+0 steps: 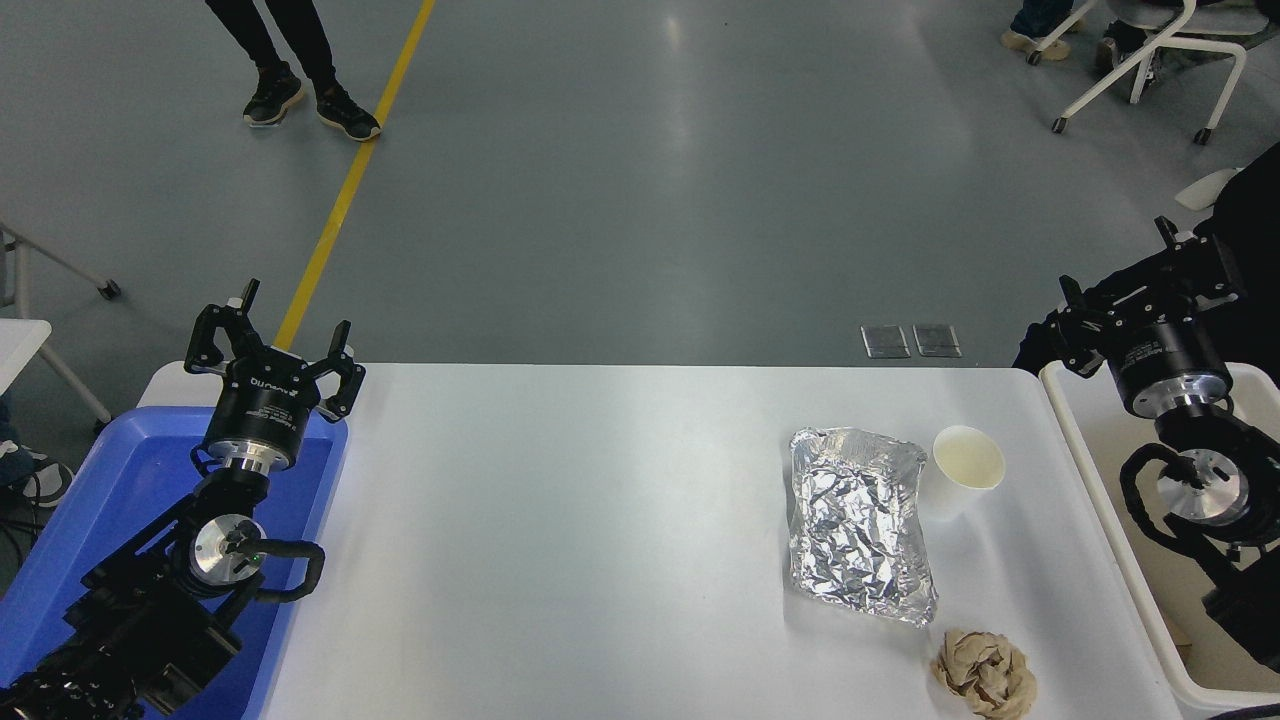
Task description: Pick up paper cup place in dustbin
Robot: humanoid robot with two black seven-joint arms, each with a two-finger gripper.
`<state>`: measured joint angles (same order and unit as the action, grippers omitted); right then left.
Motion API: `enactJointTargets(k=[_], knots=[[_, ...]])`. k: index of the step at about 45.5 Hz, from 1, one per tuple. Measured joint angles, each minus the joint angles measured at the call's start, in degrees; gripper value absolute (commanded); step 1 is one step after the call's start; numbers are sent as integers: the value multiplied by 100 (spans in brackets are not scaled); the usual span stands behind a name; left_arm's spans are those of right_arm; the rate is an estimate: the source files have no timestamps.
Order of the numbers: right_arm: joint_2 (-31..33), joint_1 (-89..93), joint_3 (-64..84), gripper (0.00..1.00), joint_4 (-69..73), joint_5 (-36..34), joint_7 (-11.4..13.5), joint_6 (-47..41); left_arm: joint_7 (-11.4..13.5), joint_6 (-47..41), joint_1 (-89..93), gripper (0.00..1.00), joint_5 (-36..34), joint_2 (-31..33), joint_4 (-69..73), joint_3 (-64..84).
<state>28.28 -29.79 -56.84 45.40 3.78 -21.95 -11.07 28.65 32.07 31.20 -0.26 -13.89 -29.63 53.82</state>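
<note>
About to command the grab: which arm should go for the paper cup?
Right. The right gripper hangs open above the dustbin, just across from the paper cup standing upright beside the foil tray. The left gripper sits over the blue tub, at the table's opposite end.

On your counter (600,550): paper cup (966,470), upright, just right of the foil tray (860,525); brown paper ball (985,672) near the front. Dustbin (1120,560) at right, right pincer (1140,290) above it, spread. Left pincer (275,335), spread, over the blue tub (90,500).
</note>
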Motion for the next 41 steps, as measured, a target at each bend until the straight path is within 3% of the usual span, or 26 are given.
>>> enactJointTargets(k=[16,29,41], knots=[[819,-937,1682,100,-10,-6,37,71,0,0,0,98,-1,0,-1,4],[1548,-2912,4872,100,1,-126,51,63,0,3,0,98,-1,0,-1,5],[1470,-5032,8699,100,4,-178,52,15,0,5,0,98,-1,0,-4,-1]])
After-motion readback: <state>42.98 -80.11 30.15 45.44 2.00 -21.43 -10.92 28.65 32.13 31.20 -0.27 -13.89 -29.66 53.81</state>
